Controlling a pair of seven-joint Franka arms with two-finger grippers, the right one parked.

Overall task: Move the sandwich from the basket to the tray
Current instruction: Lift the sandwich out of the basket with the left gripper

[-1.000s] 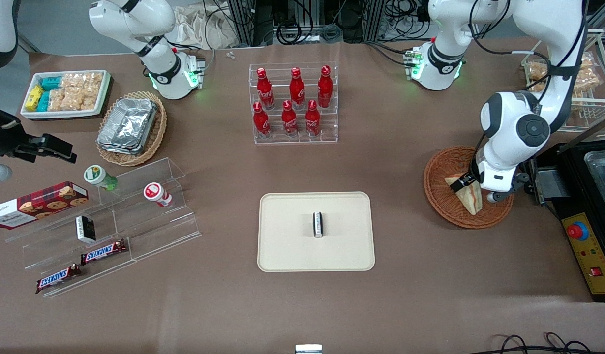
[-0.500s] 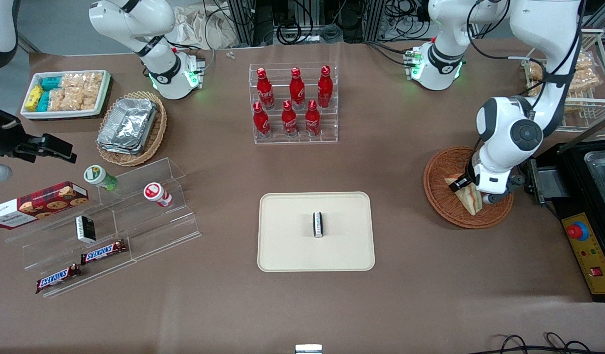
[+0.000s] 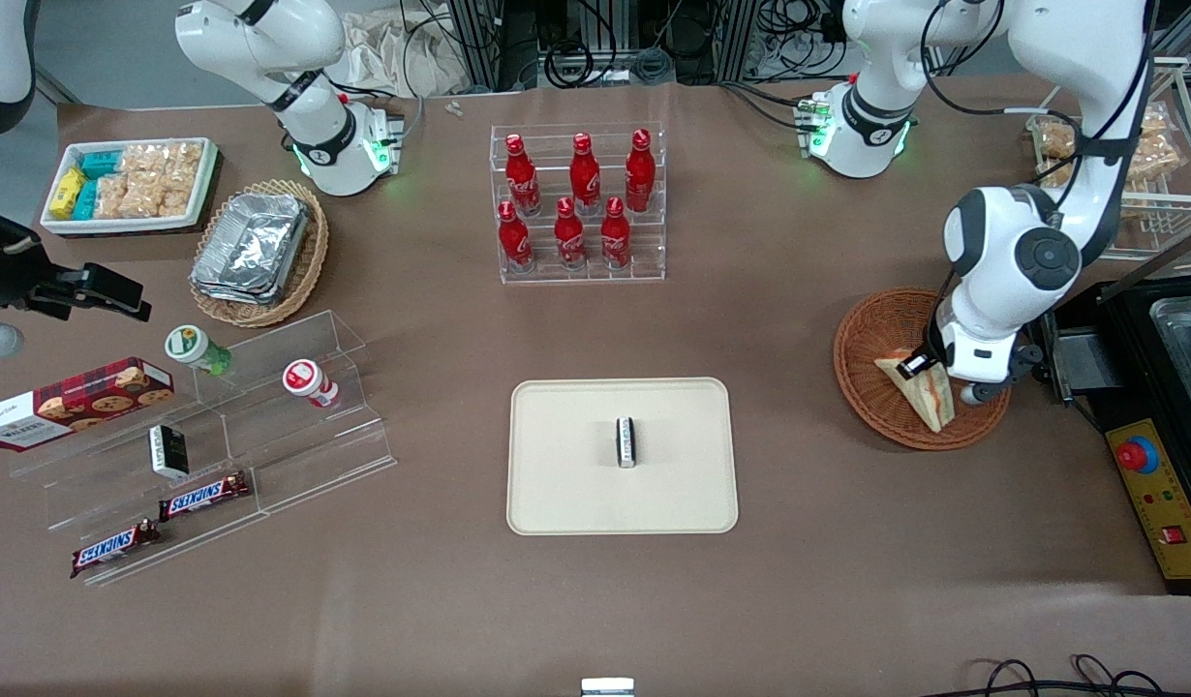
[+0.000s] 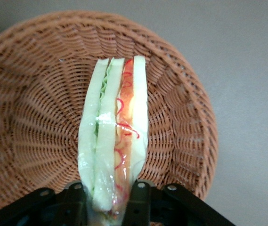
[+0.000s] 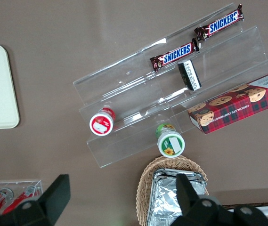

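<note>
The sandwich (image 3: pixel 923 393) is a pale bread wedge with red and green filling. It stands on edge inside the round reddish-brown basket (image 3: pixel 868 387) at the working arm's end of the table. My gripper (image 3: pixel 941 379) is shut on the sandwich's wide end. In the left wrist view the two black fingers (image 4: pixel 141 203) press on both bread faces of the sandwich (image 4: pixel 115 132), and the basket's weave (image 4: pixel 35 117) shows all around it. Whether the sandwich touches the basket floor I cannot tell. The cream tray (image 3: pixel 557 484) lies at the table's middle.
A small black-and-white packet (image 3: pixel 626 441) stands on the tray. A clear rack of red bottles (image 3: pixel 578 203) is farther from the front camera than the tray. A black machine with a red button (image 3: pixel 1134 455) stands beside the basket, at the table's end.
The wrist stayed almost in place while the open gripper closed on the sandwich. The gripper has stayed over the basket throughout.
</note>
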